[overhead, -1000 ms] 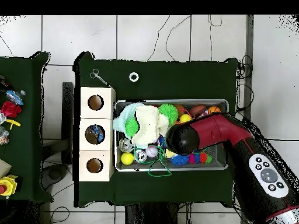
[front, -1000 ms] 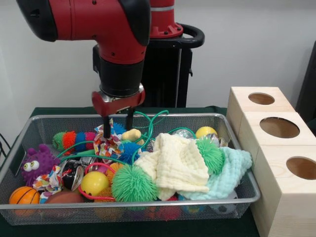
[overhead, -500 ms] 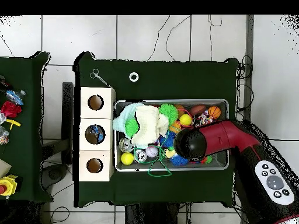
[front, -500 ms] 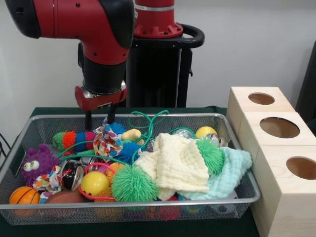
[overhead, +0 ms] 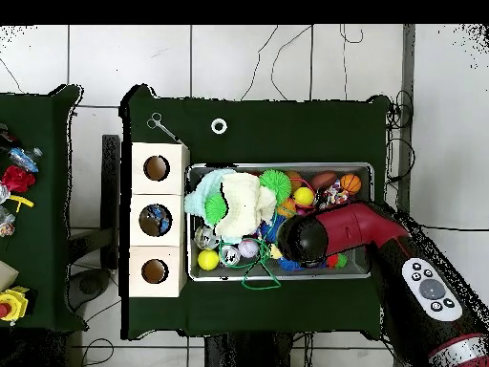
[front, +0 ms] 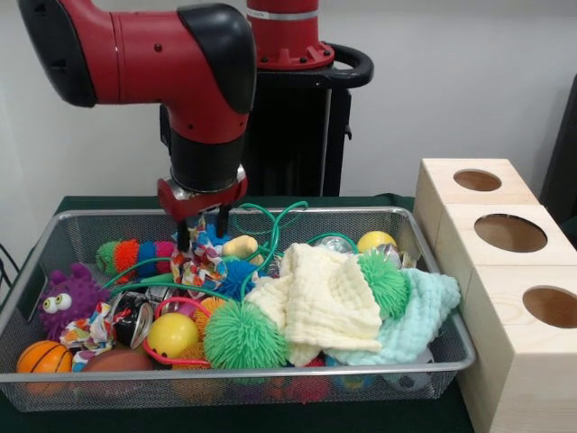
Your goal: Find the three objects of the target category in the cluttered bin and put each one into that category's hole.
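Note:
My gripper (front: 203,233) hangs open at the back left of the wire mesh bin (front: 361,211). Its two black fingers (front: 184,236) straddle the top of a patterned fabric toy (front: 200,262), and nothing is clamped. Around that toy lie a striped spiky caterpillar (front: 131,255), a blue spiky ball (front: 236,275) and a green cord (front: 270,230). Three wooden boxes with round holes (front: 442,194) stand to the right of the bin. In the overhead view the arm's head (overhead: 304,239) hides the gripper.
A cream cloth (front: 325,302) and a mint cloth (front: 415,316) cover the bin's right half. Green spiky balls (front: 242,336), a yellow ball (front: 171,334), a purple monster (front: 68,298) and a small basketball (front: 43,357) fill the front. The middle box (overhead: 141,220) holds something colourful.
The gripper went up and left from the fabric toy toward the bin's back rim. It has now come back right and down over the toy, and is still holding nothing.

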